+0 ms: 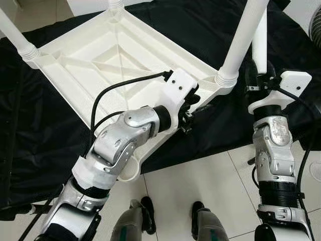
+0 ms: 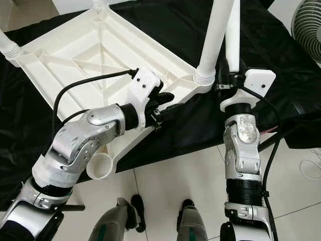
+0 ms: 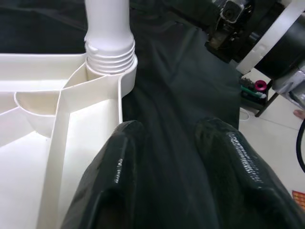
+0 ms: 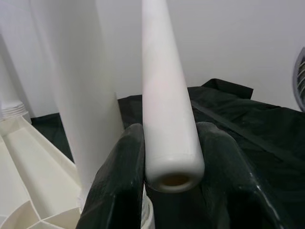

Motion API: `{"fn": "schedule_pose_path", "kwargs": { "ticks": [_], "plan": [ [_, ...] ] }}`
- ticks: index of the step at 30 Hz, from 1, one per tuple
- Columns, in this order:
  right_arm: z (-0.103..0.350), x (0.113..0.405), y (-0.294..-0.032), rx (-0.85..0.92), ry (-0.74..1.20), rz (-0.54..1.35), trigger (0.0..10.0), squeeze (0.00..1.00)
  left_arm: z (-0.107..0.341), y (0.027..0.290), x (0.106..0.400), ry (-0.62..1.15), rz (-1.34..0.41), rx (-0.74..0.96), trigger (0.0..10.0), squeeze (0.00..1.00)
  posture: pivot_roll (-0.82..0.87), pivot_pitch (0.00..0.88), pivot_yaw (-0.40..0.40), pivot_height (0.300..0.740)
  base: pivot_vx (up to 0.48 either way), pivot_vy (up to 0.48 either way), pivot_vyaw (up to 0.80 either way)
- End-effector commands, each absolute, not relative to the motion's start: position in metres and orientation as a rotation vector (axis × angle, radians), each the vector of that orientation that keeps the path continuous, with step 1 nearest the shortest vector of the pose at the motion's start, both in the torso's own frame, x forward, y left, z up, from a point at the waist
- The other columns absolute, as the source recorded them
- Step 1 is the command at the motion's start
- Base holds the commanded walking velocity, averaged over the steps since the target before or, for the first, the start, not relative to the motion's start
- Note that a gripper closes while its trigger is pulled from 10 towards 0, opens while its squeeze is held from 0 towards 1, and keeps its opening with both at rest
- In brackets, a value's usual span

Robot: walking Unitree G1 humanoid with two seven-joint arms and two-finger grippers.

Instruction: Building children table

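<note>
The white plastic table top [image 1: 100, 60] lies upside down on a black cloth. White legs stand in three of its corner sockets; the nearest one [image 1: 243, 40] rises at the right corner. The near corner socket [image 2: 100, 168] is an empty ring. My right gripper [image 4: 174, 157] is shut on a loose white leg [image 2: 232, 40], held upright just right of that standing leg. My left gripper [image 3: 167, 157] is open at the table top's near right rim [image 3: 119, 95]. One of its fingers [image 3: 114, 176] rests beside the rim, and only cloth lies between the two.
The black cloth [image 1: 210, 135] drapes over the front edge down to the tiled floor [image 1: 200, 175], where my feet [image 1: 145, 211] stand. A fan [image 2: 308, 30] stands at the far right. A cable [image 2: 313, 168] lies on the floor at right.
</note>
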State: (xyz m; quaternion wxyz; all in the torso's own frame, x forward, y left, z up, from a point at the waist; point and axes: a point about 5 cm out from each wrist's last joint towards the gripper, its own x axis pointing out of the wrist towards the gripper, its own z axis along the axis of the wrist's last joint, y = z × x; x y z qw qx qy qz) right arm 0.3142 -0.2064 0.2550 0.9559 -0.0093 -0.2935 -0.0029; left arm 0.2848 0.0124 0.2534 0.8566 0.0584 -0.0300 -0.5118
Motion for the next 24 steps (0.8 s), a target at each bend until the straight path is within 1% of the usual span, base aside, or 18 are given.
{"fn": "schedule_pose_path", "kwargs": {
  "ticks": [1,4,6,10,12,14,15,19,20,24],
  "plan": [
    [0.26,0.31,-0.206,-0.03,-0.64,-0.004,10.0,0.0,0.253,0.007,0.268,-0.065,-1.369,0.144,10.0,0.0,-0.1,0.235,0.143,0.74,0.0,0.0,0.0],
    [0.261,0.309,-0.205,-0.026,-0.647,-0.002,10.0,0.0,0.252,0.009,0.269,-0.062,-1.36,0.158,10.0,0.0,-0.1,0.234,0.145,0.74,0.0,0.0,0.0],
    [0.264,0.309,-0.204,-0.022,-0.655,0.0,10.0,0.0,0.246,0.018,0.274,-0.038,-1.325,0.209,10.0,0.0,-0.09,0.233,0.145,0.74,0.0,0.0,0.0],
    [0.264,0.309,-0.204,-0.02,-0.656,-0.001,10.0,0.0,0.242,0.021,0.274,-0.02,-1.326,0.224,10.0,0.0,-0.09,0.233,0.145,0.74,0.0,0.0,0.0],
    [0.265,0.31,-0.205,-0.019,-0.657,-0.001,10.0,0.0,0.225,0.023,0.274,0.043,-1.337,0.283,10.0,0.0,-0.09,0.234,0.141,0.74,0.0,0.0,0.0],
    [0.265,0.31,-0.205,-0.02,-0.657,-0.001,10.0,0.0,0.217,0.024,0.274,0.077,-1.335,0.307,10.0,0.0,-0.09,0.234,0.141,0.74,0.0,0.0,0.0],
    [0.266,0.31,-0.205,-0.022,-0.658,-0.002,10.0,0.0,0.206,0.026,0.278,0.123,-1.31,0.353,10.0,0.0,-0.09,0.235,0.139,0.74,0.0,0.0,0.0],
    [0.266,0.31,-0.206,-0.025,-0.658,-0.002,10.0,0.0,0.198,0.029,0.282,0.157,-1.291,0.387,10.0,0.0,-0.1,0.236,0.14,0.74,0.0,0.0,0.0],
    [0.266,0.31,-0.207,-0.028,-0.656,-0.004,10.0,0.0,0.193,0.033,0.282,0.184,-1.293,0.41,10.0,0.0,-0.1,0.236,0.14,0.74,0.0,0.0,0.0],
    [0.266,0.309,-0.208,-0.029,-0.654,-0.007,10.0,0.0,0.192,0.037,0.283,0.195,-1.287,0.419,10.0,0.0,-0.1,0.237,0.141,0.74,0.0,0.0,0.0]
  ]
}}
